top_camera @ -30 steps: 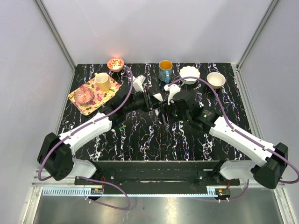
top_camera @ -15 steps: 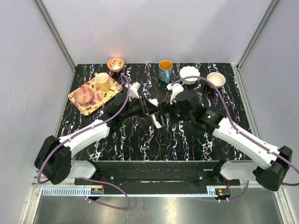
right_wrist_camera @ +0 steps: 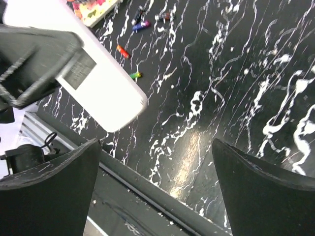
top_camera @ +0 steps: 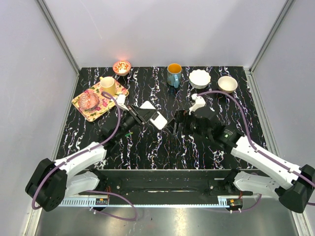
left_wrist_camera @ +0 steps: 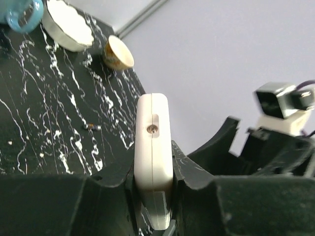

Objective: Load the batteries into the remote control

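My left gripper (top_camera: 142, 116) is shut on the white remote control (top_camera: 157, 120) and holds it above the middle of the table. In the left wrist view the remote control (left_wrist_camera: 153, 140) stands edge-on, clamped between both fingers of the left gripper (left_wrist_camera: 153, 164). To its right, my right gripper (top_camera: 178, 125) hangs open and apart from it. The right wrist view shows the right gripper (right_wrist_camera: 155, 152) with nothing between its fingers and the remote control (right_wrist_camera: 101, 81) at upper left. Below it lie a reddish battery (right_wrist_camera: 123, 51) and a greenish battery (right_wrist_camera: 135, 75). Another battery (left_wrist_camera: 92, 127) lies farther right.
A patterned tray (top_camera: 82, 104) at far left carries a yellow cup (top_camera: 108, 86) and a glass dish (top_camera: 90, 100). Along the back stand a small orange bowl (top_camera: 121, 66), a blue cup (top_camera: 173, 74), a white bowl (top_camera: 200, 78) and a beige bowl (top_camera: 227, 83). More small batteries (right_wrist_camera: 140, 24) lie near the tray.
The right gripper has opened wide and drawn back to the right. The left arm has pulled the remote toward the near left and turned it.
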### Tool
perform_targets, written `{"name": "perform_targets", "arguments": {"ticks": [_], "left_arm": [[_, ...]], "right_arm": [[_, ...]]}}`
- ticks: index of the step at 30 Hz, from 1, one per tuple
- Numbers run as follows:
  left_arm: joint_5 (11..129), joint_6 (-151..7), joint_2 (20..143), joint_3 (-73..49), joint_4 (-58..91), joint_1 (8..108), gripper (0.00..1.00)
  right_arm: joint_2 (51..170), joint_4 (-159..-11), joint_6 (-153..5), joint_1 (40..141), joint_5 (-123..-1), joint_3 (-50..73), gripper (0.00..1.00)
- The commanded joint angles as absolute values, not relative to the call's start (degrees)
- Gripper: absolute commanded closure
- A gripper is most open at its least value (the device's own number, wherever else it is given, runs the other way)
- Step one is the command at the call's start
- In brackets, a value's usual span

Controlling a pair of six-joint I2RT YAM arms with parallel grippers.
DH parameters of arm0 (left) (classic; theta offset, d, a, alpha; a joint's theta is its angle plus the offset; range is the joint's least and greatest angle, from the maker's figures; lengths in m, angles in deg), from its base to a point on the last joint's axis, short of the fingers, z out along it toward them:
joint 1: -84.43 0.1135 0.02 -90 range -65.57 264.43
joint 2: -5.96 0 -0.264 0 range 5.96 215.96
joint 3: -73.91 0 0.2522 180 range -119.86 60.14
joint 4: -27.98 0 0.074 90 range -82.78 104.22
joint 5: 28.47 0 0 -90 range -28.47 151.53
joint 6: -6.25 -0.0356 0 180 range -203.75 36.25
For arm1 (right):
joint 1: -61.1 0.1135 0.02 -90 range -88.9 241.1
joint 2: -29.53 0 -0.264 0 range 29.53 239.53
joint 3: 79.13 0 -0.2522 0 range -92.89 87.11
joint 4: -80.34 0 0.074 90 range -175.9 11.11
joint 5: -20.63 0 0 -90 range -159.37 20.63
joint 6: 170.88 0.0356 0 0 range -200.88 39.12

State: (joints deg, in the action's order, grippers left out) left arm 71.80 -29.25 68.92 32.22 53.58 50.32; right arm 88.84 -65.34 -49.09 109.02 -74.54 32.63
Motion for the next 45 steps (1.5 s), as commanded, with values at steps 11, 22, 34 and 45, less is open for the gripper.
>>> {"name": "perform_targets", "arguments": {"ticks": [11, 22, 34, 45], "left_arm": [[65.8, -29.5, 64.8, 35.4, 66.5, 50.4, 1.00], [66.4, -28.6, 65.6, 33.8, 64.1, 50.4, 1.00], [66.0, -28.1, 64.9, 34.0, 63.5, 50.2, 1.00], [66.4, -28.0, 64.3, 33.5, 63.2, 50.0, 1.00]], "right_arm": [[92.3, -97.8, -28.1, 100.4, -55.0, 43.9, 0.12], [98.9, -102.1, -27.8, 100.3, -48.6, 41.3, 0.23], [100.6, -103.5, -27.1, 100.3, -48.3, 41.3, 0.37], [101.3, -105.2, -26.0, 99.9, -47.9, 42.0, 0.54]]}}
